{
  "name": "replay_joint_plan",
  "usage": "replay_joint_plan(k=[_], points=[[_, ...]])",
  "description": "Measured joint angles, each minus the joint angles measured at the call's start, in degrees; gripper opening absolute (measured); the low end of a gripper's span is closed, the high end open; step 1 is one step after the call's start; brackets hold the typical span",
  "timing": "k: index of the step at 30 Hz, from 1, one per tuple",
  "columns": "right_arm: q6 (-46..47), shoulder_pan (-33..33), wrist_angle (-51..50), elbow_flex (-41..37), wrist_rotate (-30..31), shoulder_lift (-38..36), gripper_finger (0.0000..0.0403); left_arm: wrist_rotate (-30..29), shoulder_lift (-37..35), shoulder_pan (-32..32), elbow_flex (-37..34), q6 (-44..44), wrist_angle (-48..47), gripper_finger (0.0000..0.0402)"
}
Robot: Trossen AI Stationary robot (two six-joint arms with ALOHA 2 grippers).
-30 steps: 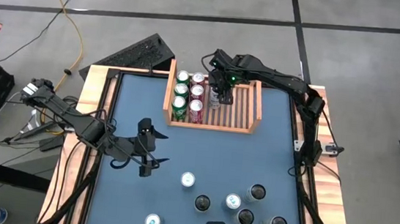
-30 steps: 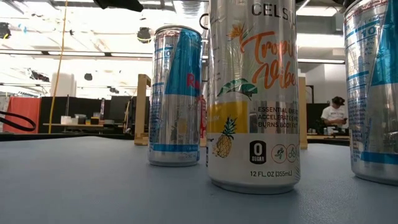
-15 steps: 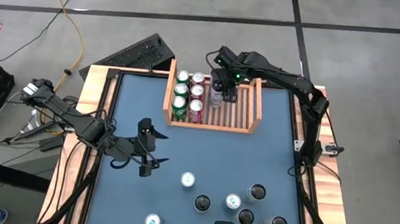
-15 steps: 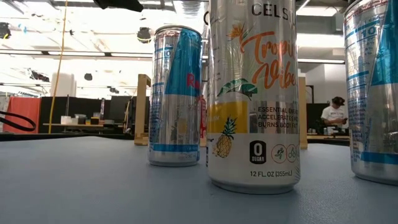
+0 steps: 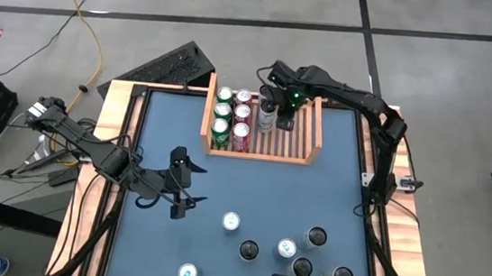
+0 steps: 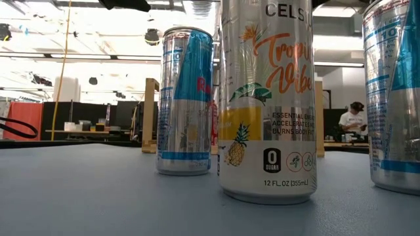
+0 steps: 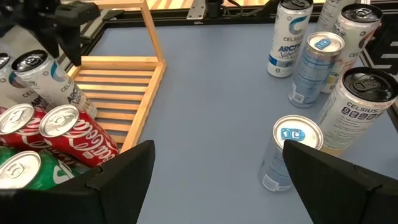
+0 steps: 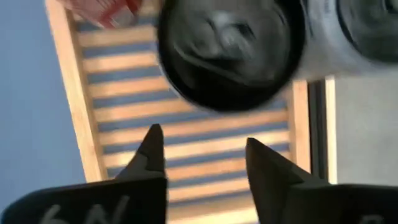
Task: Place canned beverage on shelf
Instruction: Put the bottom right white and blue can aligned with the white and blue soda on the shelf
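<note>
On the blue tabletop [image 5: 250, 188] stands the shelf [image 5: 314, 135]; a silver can [image 5: 268, 113] stands inside it at the back. Right end effector [image 5: 285, 121], fingers parted, empty, is beside it. Left end effector [image 5: 189, 189] waits open above the tabletop.

the nearest can [image 6: 268, 98] reads "tropical vibe", "0 sugar" and "12 fl. oz".

The right arm reached over the shelf [image 5: 259, 148], its hand [image 5: 283, 113] poised above the far end, fingers [image 8: 151, 152] apart and empty. The left hand [image 5: 185, 189] waited well short of the shelf, fingers spread.
</note>
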Motion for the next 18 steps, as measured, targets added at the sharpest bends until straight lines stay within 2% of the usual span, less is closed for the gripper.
replay_joint_plan(k=[5, 11, 18], points=[[-0.6, 1.4, 2.7, -1.8, -0.2, 0.1, 0.0101, 0.0, 0.0, 0.0, 0.0, 0.0, 0.0, 0.0341], [-1.4, 2.6, 6.8, -1.7, -0.3, 0.1, 0.0098, 0.0, 0.0, 0.0, 0.0, 0.0, 0.0, 0.0341], [-1.4, 2.6, 6.7, -1.6, 0.2, 0.1, 0.0098, 0.5, 0.0, 0.0, 0.0, -0.1, 0.0, 0.0341]])
